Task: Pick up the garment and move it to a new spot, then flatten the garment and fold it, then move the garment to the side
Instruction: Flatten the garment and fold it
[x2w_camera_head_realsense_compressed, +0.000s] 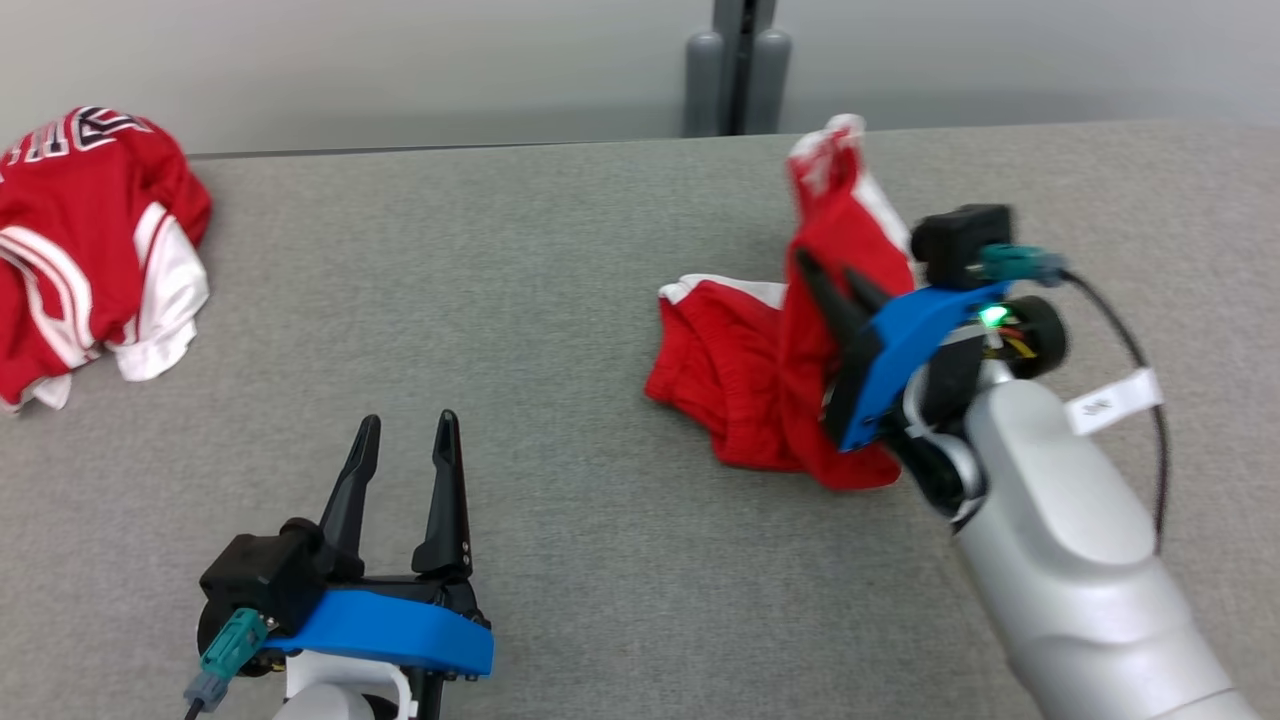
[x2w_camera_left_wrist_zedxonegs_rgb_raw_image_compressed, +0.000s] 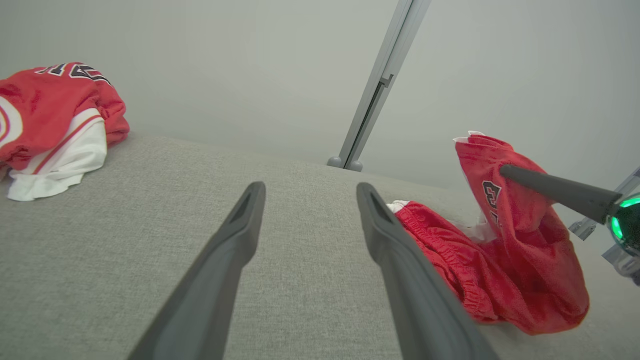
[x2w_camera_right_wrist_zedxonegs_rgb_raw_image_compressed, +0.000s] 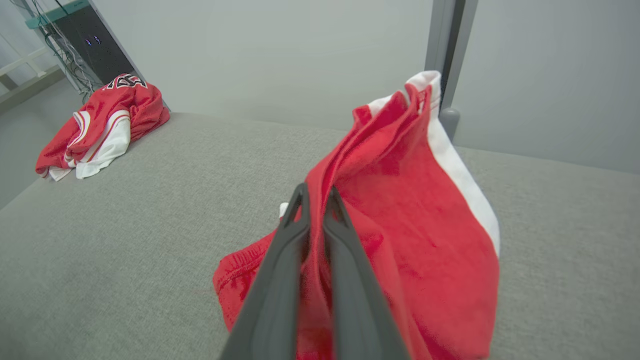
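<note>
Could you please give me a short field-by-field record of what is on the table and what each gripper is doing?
surface: grey fabric-covered table
garment in hand: red shorts with white trim, bunched, one part raised, the rest lying on the table
right gripper: shut on the red shorts
left gripper: open, holding nothing, over bare table near the robot
other item: crumpled red and white jersey at the table's far left, apart from both grippers
task stage: garment gripped, not yet flattened or folded
</note>
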